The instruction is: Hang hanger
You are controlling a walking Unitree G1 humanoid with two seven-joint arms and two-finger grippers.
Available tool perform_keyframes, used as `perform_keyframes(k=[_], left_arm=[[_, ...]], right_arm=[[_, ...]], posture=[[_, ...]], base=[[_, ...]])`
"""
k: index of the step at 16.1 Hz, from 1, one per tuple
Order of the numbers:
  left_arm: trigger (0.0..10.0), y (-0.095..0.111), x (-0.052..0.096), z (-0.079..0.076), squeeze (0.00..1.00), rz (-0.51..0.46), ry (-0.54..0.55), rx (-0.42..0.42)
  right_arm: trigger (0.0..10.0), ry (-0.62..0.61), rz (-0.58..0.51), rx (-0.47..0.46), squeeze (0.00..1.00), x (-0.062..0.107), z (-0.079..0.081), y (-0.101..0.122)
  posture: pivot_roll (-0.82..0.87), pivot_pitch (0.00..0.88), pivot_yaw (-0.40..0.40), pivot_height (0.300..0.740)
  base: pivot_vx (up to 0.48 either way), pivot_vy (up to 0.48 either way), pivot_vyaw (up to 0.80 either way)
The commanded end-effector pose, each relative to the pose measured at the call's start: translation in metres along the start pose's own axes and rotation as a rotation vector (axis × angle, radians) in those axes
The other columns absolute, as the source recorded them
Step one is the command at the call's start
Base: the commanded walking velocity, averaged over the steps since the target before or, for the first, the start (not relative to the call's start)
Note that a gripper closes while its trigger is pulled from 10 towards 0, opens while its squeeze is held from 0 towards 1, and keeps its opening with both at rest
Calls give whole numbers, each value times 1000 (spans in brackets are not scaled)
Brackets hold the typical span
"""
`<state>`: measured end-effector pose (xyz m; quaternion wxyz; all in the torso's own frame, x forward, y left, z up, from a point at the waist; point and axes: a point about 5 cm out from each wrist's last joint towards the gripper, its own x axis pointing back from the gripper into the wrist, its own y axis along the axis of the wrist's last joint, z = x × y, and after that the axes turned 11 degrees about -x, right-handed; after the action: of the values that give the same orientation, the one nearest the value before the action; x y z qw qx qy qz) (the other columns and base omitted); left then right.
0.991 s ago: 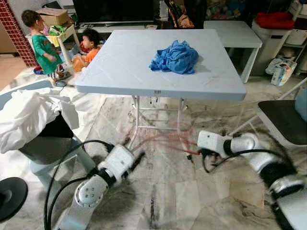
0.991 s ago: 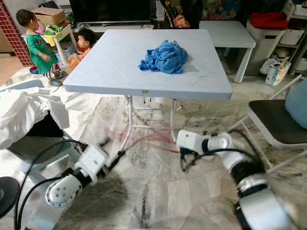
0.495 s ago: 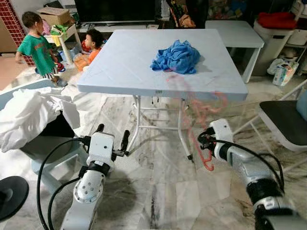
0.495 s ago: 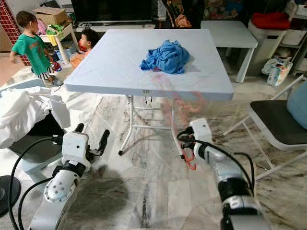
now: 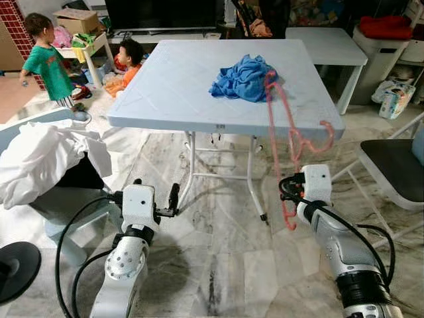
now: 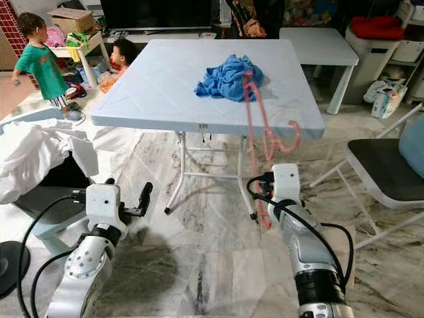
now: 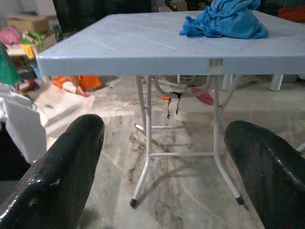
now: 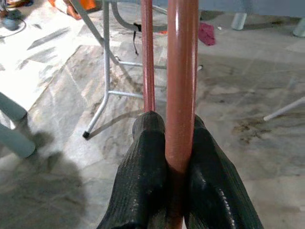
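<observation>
A pink plastic hanger (image 5: 275, 126) stands nearly upright in front of the light blue table (image 5: 165, 93). Its top reaches up past the table's near edge, and its hook (image 5: 323, 140) curls out to the right. My right gripper (image 5: 286, 191) is shut on the hanger's shoulder arm. In the right wrist view both black fingers (image 8: 145, 157) pinch the pink bar (image 8: 180, 86). My left gripper (image 5: 156, 191) hovers low over the floor to the left with nothing in it. Its fingers (image 7: 66, 167) are spread wide open toward the table legs. A crumpled blue cloth (image 5: 242, 77) lies on the table.
Two children (image 5: 45, 61) (image 5: 129, 56) are at the back left beside the table. A chair draped in white cloth (image 5: 46, 159) is close on my left. A black-seated chair (image 5: 391, 165) is on my right. Behind stands a white side table (image 5: 324, 45). Marble floor (image 5: 218, 265) lies ahead.
My right gripper has swung the hanger up from low and level over the floor to nearly upright by the table edge. My left gripper turned to point forward, then held still.
</observation>
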<state>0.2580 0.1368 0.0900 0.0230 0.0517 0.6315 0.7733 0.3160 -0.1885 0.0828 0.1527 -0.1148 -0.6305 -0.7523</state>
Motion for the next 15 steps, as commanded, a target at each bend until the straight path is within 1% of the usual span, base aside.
perform_keyframes(k=[1,3,7,12,14,15], left_arm=[[10000,2,-2,3,0,8,6,17],[10000,2,-3,3,0,13,5,23],[10000,3,-5,4,0,25,8,46],[10000,2,-4,4,0,39,10,53],[10000,2,-5,4,0,43,12,61],[10000,1,-5,4,0,48,16,79]], right_arm=[[10000,-10,-8,4,0,2,3,4],[10000,-35,0,-8,0,4,2,3],[10000,-48,7,9,0,5,3,3],[10000,-60,16,12,0,5,4,3],[10000,-64,17,13,0,6,4,2],[10000,-63,14,7,0,6,4,2]], posture=[[-81,0,25,740],[-82,0,23,740],[-81,0,17,740],[-83,0,15,740],[-85,0,15,740],[-85,0,15,740]], base=[[0,0,0],[0,0,0],[0,325,-692],[0,377,-687],[0,0,-688],[0,0,-613]])
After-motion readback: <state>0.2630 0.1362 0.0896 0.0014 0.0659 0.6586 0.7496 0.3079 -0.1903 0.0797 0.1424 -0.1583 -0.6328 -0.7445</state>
